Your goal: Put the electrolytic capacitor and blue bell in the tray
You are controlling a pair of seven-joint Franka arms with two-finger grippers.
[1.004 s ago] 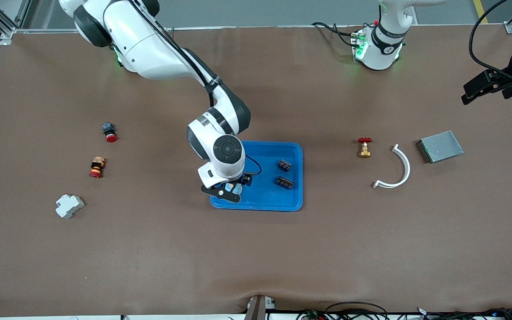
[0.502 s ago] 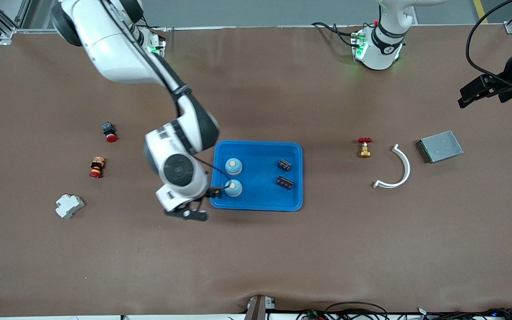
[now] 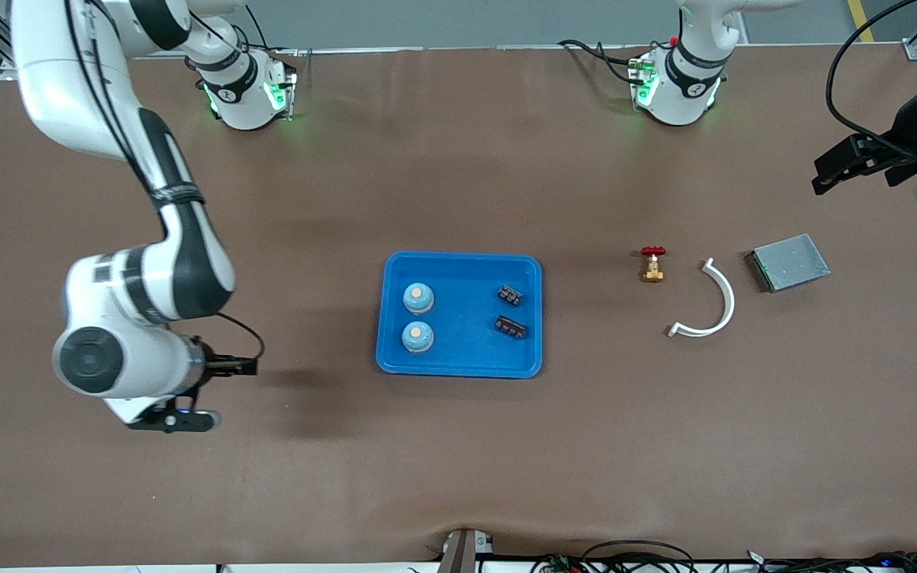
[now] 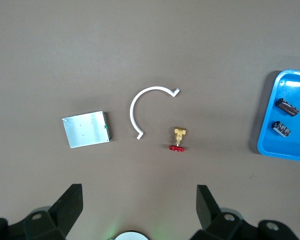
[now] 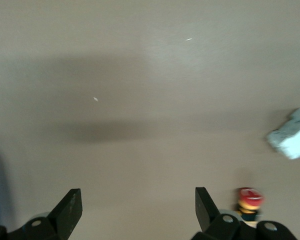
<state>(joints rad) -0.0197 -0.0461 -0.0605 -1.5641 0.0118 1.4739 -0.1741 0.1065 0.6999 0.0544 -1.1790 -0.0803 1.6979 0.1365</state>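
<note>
The brown table [image 3: 458, 461] carries everything. The blue tray [image 3: 460, 362] lies near its middle and is the largest item on it. Inside the tray, two blue bells [image 3: 418, 298] [image 3: 417, 337] with pale round tops stand side by side at the end toward the right arm, one nearer the front camera than the other. Two small black electrolytic capacitors [image 3: 509, 295] [image 3: 510, 326] lie at the tray's end toward the left arm, apart from each other and from the bells. In the left wrist view a corner of the tray [image 4: 290, 115] shows with both capacitors [image 4: 287, 106] [image 4: 281, 128] in it.

The right gripper [image 3: 188, 418] hangs over bare table toward the right arm's end, well apart from the tray and holding nothing; the right wrist view shows its fingers [image 5: 69, 207] spread wide with only table between them. A white plastic block [image 5: 292, 141] and a red-capped button [image 5: 249, 200] appear in that view.

The left gripper [image 3: 856, 163] is up over the left arm's end of the table, its fingers [image 4: 70, 205] also wide apart and empty, well away from the tray.

Toward that end lie a grey metal box [image 3: 790, 262], a white curved strip [image 3: 707, 306] beside it, and a small brass valve with a red handle [image 3: 652, 263] between the strip and the tray.
</note>
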